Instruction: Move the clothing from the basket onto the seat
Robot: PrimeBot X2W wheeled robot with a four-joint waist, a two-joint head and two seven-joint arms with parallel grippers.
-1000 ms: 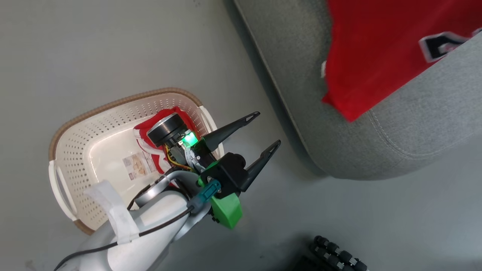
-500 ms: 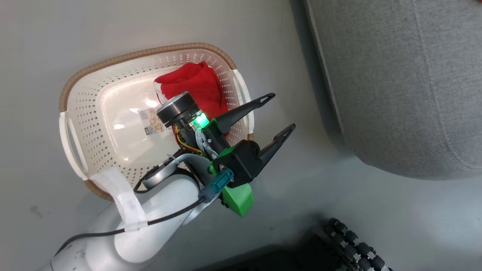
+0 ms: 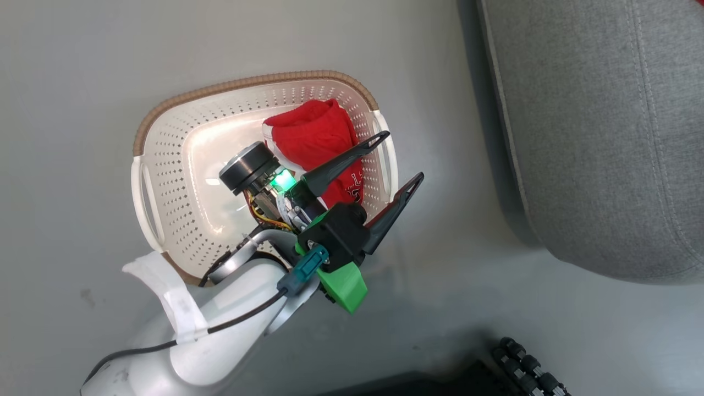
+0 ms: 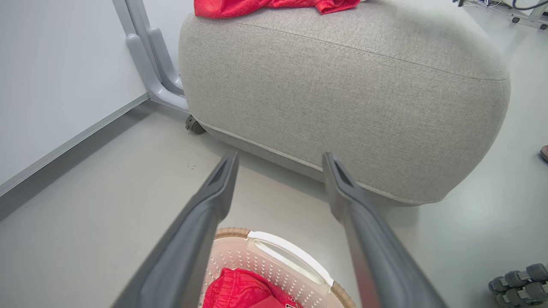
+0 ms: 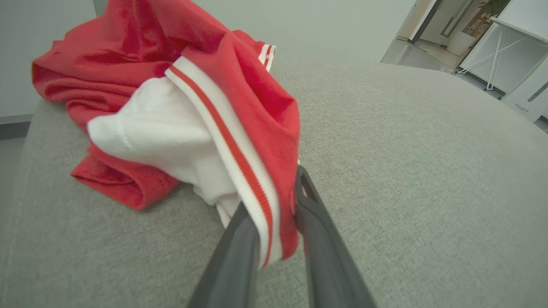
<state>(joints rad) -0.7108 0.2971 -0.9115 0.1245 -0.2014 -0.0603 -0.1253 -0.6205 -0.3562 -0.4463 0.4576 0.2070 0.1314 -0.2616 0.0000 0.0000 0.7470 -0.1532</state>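
Clothing item one (image 3: 311, 135), red sports fabric with white trim: bunched in the seat-side end of your cream perforated plastic basket (image 3: 165, 181) with its brown woven-look rim. Your left gripper (image 3: 402, 155): over that end, jaws wide, holding nothing. Large grey fabric seat cushion (image 3: 594, 137): right of the basket, apart from it. Clothing item two (image 5: 150, 85), red with a striped white hem: heaped on the seat, with your right gripper (image 5: 274, 190) opening to let go of the hem.

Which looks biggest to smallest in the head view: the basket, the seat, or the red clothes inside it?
1. seat, though the picture's edge cuts it off
2. basket
3. red clothes
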